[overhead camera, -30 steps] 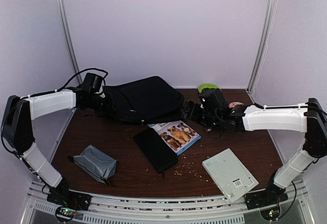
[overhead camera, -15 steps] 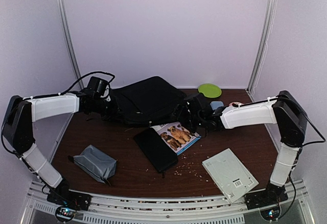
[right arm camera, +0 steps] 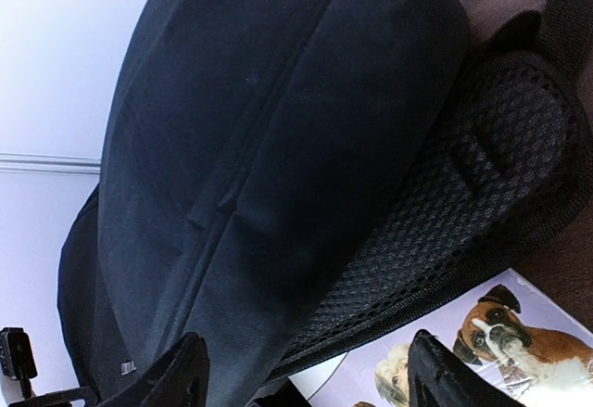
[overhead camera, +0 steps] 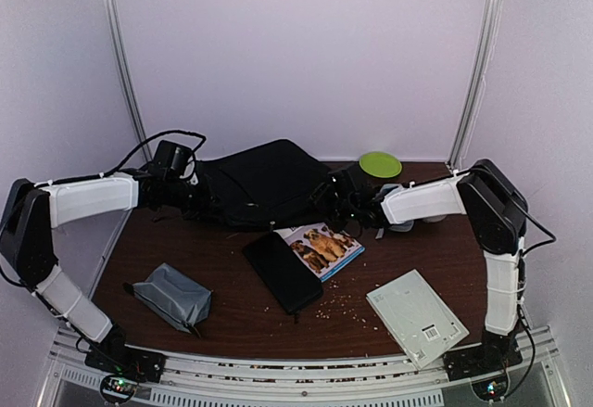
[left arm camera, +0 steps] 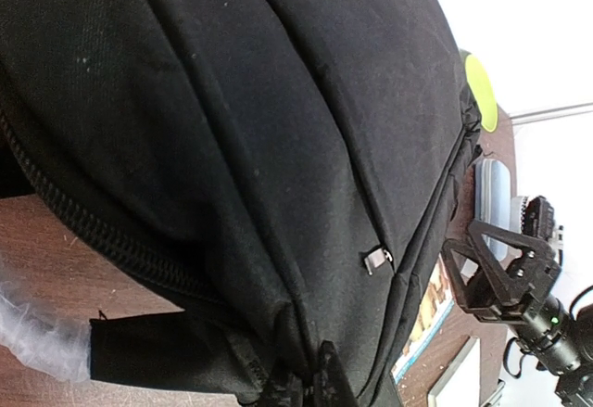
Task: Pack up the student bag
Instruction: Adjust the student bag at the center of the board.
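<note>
The student bag (overhead camera: pixel 264 183), a large black fabric bag, lies at the back middle of the table and fills the left wrist view (left arm camera: pixel 232 101). My left gripper (overhead camera: pixel 190 198) is at its left end, shut on a fold of the bag's fabric (left arm camera: pixel 310 388). My right gripper (overhead camera: pixel 338 198) is at the bag's right end. It is open (right arm camera: pixel 310 379), its fingertips (right arm camera: pixel 185 370) standing wide apart on either side of the bag's lower edge and black mesh strap (right arm camera: pixel 482 175). Nothing is gripped between them.
A dog picture book (overhead camera: pixel 320 243) lies just in front of the bag, partly under a flat black case (overhead camera: pixel 283 270). A grey pouch (overhead camera: pixel 173 296) sits front left and a white booklet (overhead camera: pixel 415 316) front right. A green disc (overhead camera: pixel 380 163) lies at the back right. Crumbs (overhead camera: pixel 343 305) dot the table.
My right arm has swung left and its gripper has come up to the bag's right end, with its jaws somewhat narrower. The left gripper has kept its hold and shifted slightly right.
</note>
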